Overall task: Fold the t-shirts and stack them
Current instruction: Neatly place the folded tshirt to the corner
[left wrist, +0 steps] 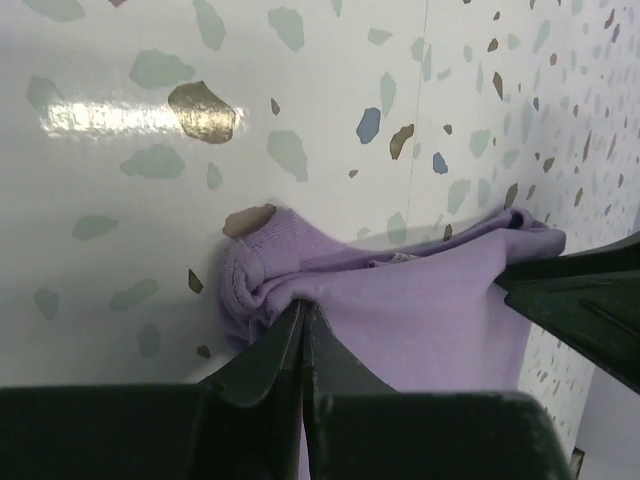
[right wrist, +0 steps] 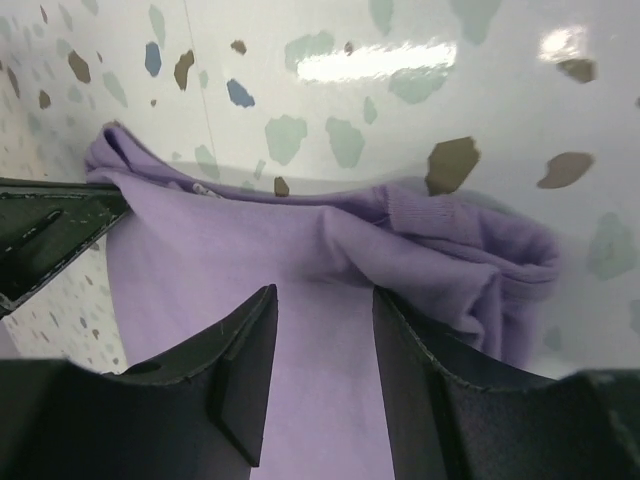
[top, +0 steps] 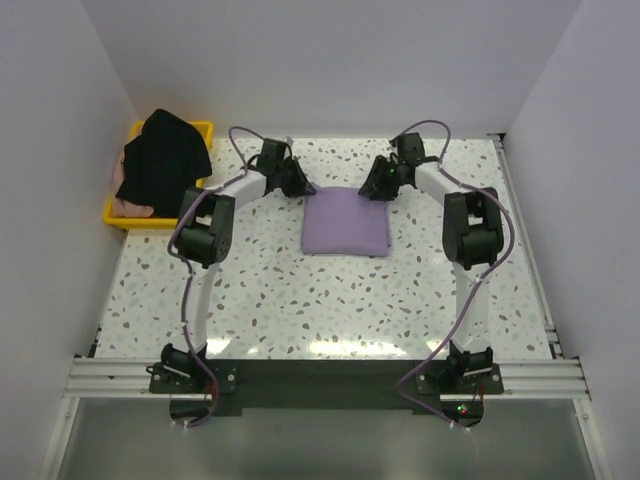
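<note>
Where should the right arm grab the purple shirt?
The far right corner, where the purple shirt bunches into a thick roll. Come down from above, shifting right: the right gripper hangs open just left of it. The left gripper pinches the far left corner.

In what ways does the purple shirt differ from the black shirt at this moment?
The purple shirt lies folded into a flat rectangle on the table; the black shirt is a loose heap over the yellow tray. The left gripper pinches the purple shirt's edge and the right gripper hangs open over it; no gripper is near the black shirt. Both are plain, soft cloth.
</note>
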`<control>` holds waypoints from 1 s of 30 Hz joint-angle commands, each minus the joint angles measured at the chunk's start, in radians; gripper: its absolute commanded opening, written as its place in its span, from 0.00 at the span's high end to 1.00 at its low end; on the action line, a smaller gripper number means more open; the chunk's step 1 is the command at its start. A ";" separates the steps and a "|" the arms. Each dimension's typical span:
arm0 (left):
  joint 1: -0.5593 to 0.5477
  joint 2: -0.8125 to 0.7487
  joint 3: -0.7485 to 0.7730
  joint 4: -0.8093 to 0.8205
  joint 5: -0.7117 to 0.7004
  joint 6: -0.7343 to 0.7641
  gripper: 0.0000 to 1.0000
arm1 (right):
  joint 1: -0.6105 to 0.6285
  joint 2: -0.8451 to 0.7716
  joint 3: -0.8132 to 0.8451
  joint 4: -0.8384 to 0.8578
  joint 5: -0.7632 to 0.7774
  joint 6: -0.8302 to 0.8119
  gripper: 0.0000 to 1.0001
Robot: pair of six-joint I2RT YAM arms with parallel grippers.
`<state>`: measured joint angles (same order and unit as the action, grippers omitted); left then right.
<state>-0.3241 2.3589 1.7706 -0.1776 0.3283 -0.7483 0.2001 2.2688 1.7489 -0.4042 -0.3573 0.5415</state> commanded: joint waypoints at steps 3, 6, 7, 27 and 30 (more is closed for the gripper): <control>0.030 0.040 0.082 -0.017 -0.005 0.015 0.94 | -0.051 0.011 0.020 0.024 -0.068 0.034 0.52; 0.030 0.036 0.082 -0.014 0.006 0.013 0.94 | -0.071 -0.028 0.000 0.031 -0.084 0.041 0.51; 0.030 0.033 0.084 -0.017 0.009 0.015 0.94 | -0.079 -0.044 -0.011 0.042 -0.094 0.051 0.50; 0.040 -0.285 -0.049 0.036 0.123 0.001 0.60 | -0.021 -0.175 -0.249 -0.058 0.095 -0.121 0.41; 0.040 -0.360 -0.138 0.061 0.129 -0.008 0.60 | 0.010 -0.158 -0.253 -0.055 0.119 -0.118 0.41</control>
<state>-0.2909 2.0949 1.6920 -0.1829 0.4240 -0.7418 0.1780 2.0903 1.4967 -0.4541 -0.2863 0.4538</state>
